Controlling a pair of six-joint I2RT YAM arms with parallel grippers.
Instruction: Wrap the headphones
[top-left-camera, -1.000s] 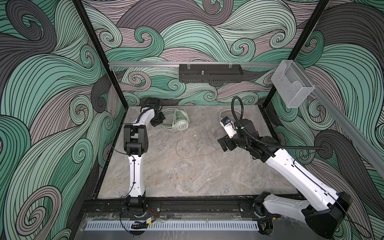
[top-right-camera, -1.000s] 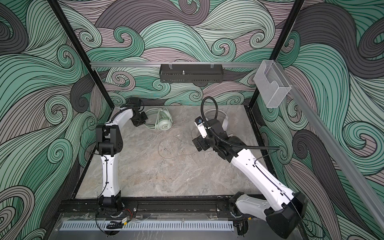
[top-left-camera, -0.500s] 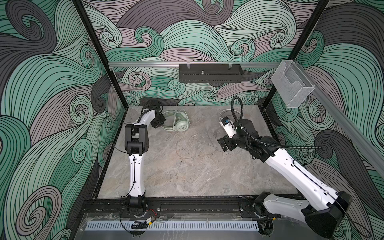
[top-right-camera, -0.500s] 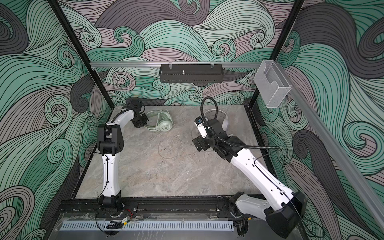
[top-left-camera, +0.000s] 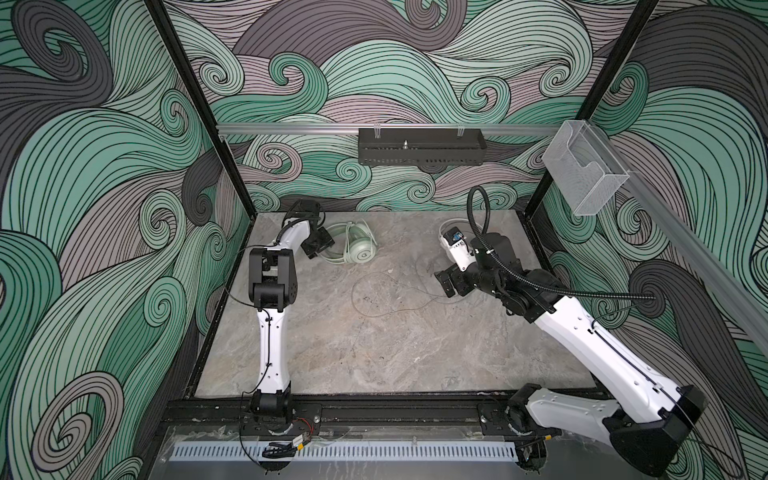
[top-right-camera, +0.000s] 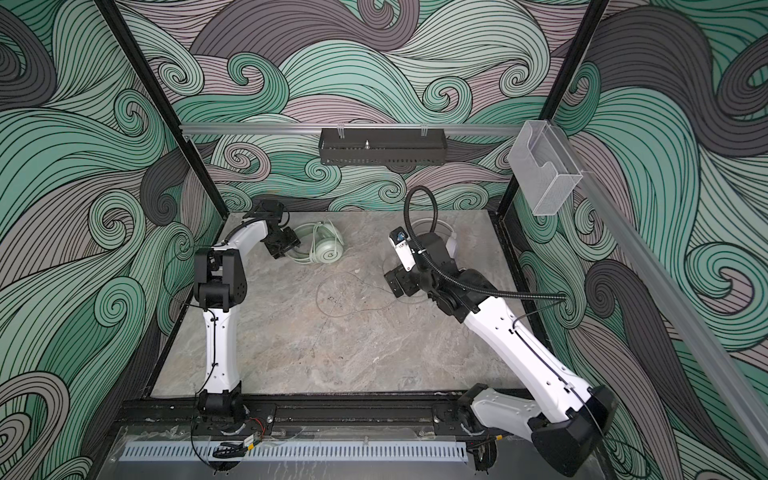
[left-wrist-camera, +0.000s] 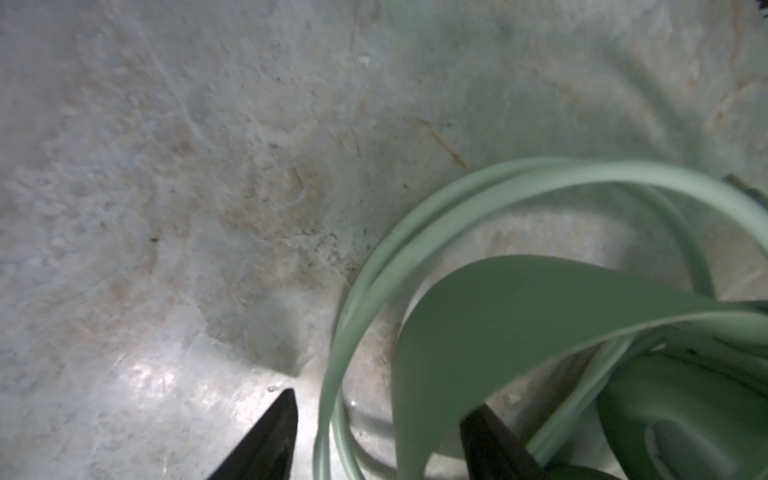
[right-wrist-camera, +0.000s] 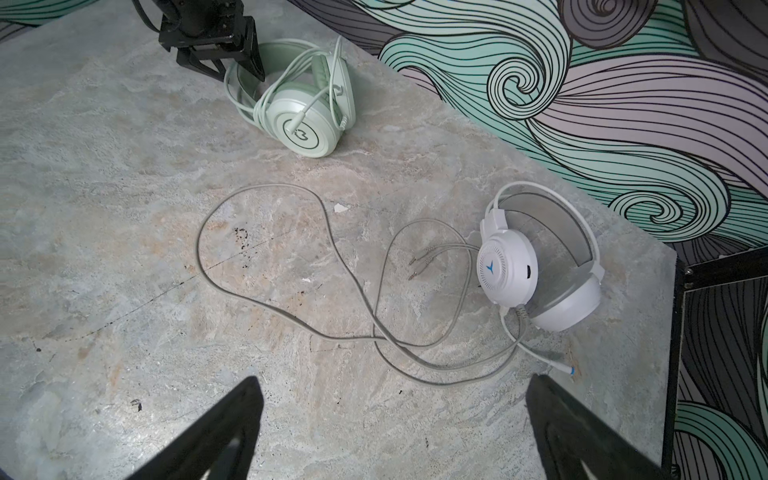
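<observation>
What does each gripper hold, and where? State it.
Nothing is held. Left gripper open astride the band of the mint headset; right gripper open, empty.

Soft, even light is falling from above in both top views, leaving only faint shadows on the grey marble-patterned tabletop (top-left-camera: 374, 353), while the wide lens is bowing the black frame posts (top-left-camera: 193, 95) near the edges. In the left wrist view a bright glare patch is shining off the stone, and the pale mint green headset (left-wrist-camera: 519, 316) is smearing out of focus, perhaps from motion. The right wrist view is rendering crisply, with the white headset (right-wrist-camera: 509, 266) casting a soft shadow.
</observation>
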